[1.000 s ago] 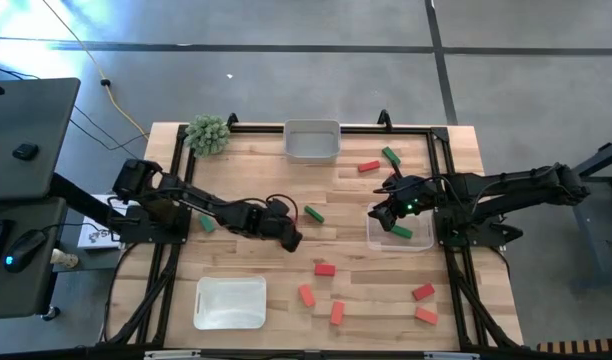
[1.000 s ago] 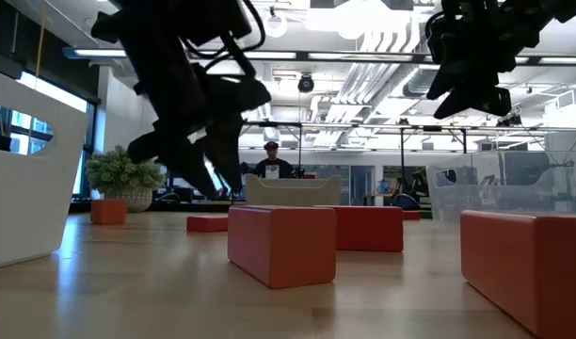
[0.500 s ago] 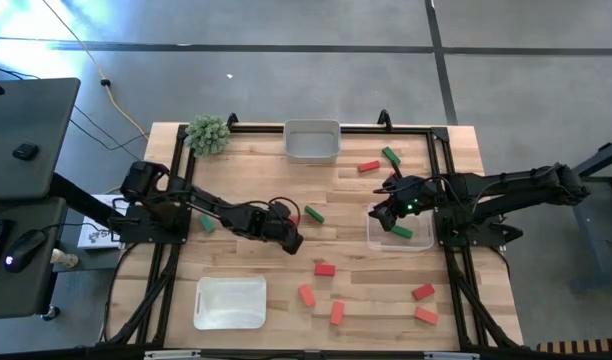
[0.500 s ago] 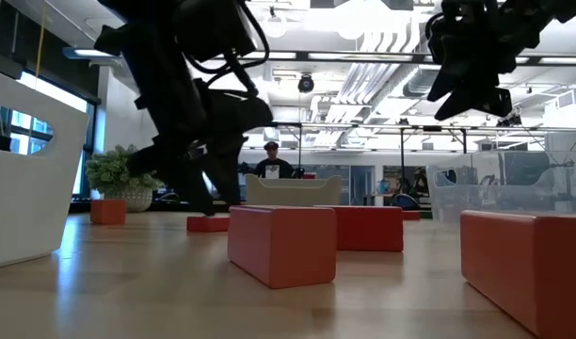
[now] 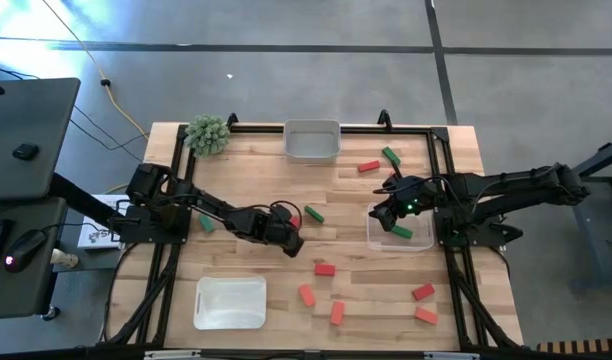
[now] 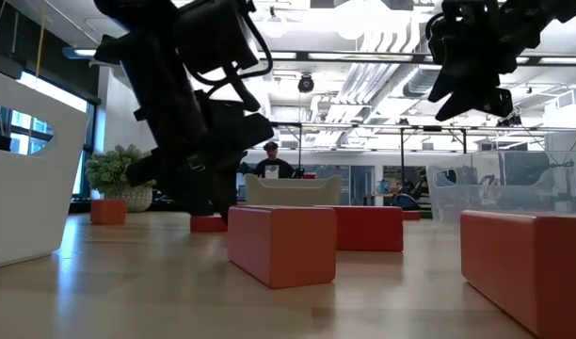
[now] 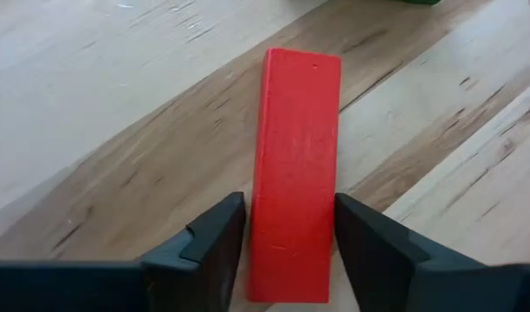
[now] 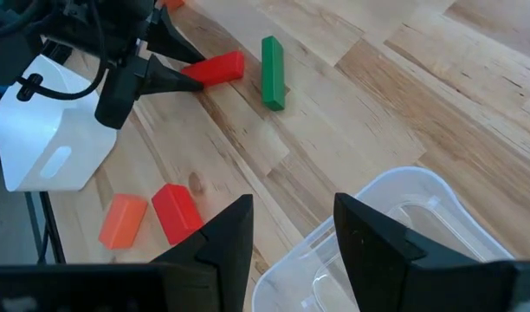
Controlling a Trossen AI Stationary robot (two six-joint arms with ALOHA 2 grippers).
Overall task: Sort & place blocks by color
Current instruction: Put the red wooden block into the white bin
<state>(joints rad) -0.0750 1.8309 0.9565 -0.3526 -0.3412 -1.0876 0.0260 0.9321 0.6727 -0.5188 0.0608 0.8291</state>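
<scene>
Red block point(image 7: 294, 173) between left hand point(image 7: 287, 238) fingers, green block point(image 8: 272, 72) beside

high view looks straight down on the tabletop point(image 5: 246, 260); low view looks level across it; the wrist views sit close behind each pincer.

Both arms are dark, almost black, built of slim jointed segments with bulkier housings at the joints. The left arm point(image 5: 201, 208) carries a thin black cable looping over its wrist, close to the left gripper point(image 5: 289, 240), whose two fingers point(image 7: 200, 251) are matte black, blocky and angular with bevelled inner faces. The right arm point(image 5: 506, 188) shows a small green light near its wrist, just behind the right gripper point(image 5: 384, 218), which has the same chunky black fingers point(image 8: 222, 238).
</scene>
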